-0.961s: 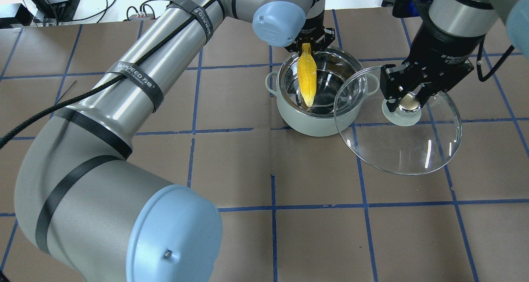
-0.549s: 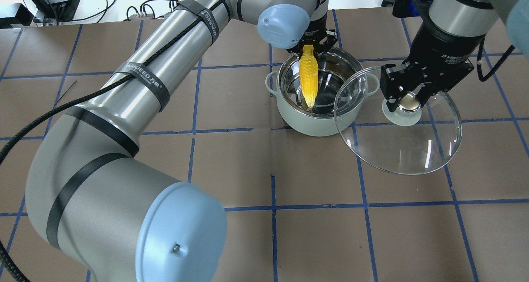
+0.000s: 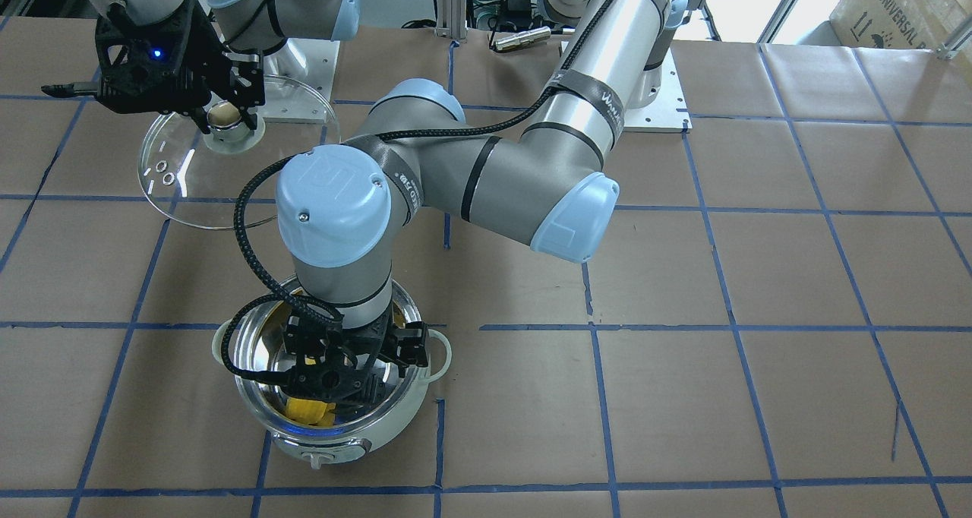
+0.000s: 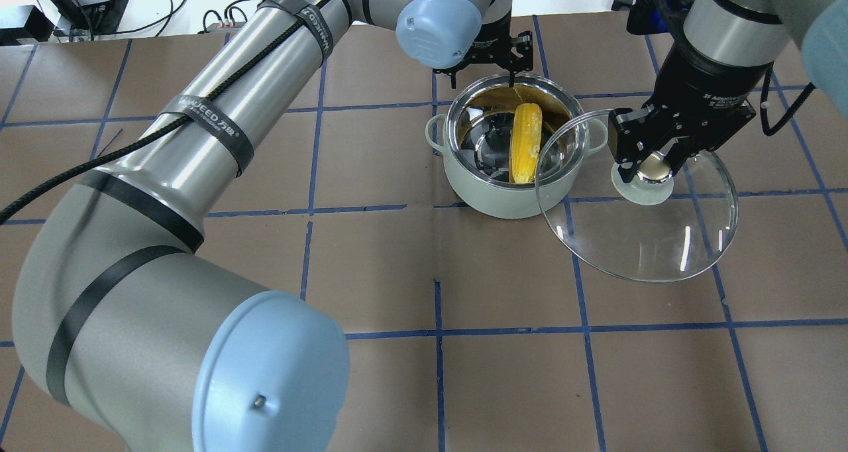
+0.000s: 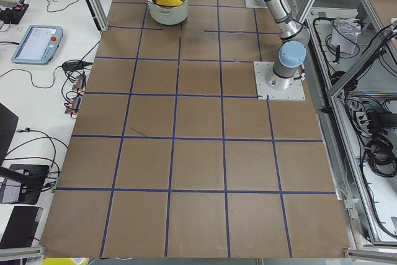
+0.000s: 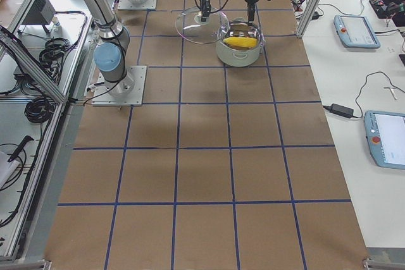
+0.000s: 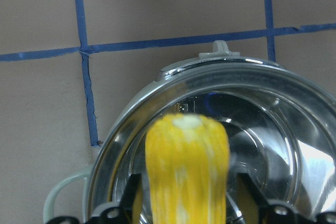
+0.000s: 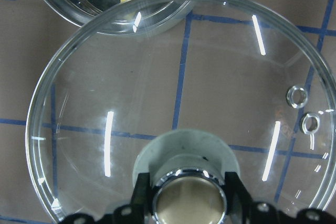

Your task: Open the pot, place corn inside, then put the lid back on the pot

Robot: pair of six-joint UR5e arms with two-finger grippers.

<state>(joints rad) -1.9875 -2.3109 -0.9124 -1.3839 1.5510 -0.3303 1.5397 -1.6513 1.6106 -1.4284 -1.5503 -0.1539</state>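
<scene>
The pale mint pot (image 4: 503, 197) stands open at the table's far middle. The yellow corn (image 4: 525, 144) lies inside it, leaning against the steel wall; it also shows in the left wrist view (image 7: 186, 171). My left gripper (image 4: 483, 74) is open just above the pot's far rim, its fingers apart on either side of the corn's end and not touching it. My right gripper (image 4: 652, 167) is shut on the knob of the clear glass lid (image 4: 649, 233). It holds the lid tilted in the air to the right of the pot, its edge overlapping the pot's right rim.
The table is brown paper with a blue tape grid (image 4: 437, 333). My left arm (image 4: 218, 134) stretches diagonally over the left half. Cables and boxes (image 4: 99, 1) lie beyond the far edge. The pot's control knob (image 3: 326, 451) faces away from me.
My left gripper has opened and let go of the corn, which has dropped from hanging upright to lying in the pot. The gripper has drawn back a little. The lid has barely moved.
</scene>
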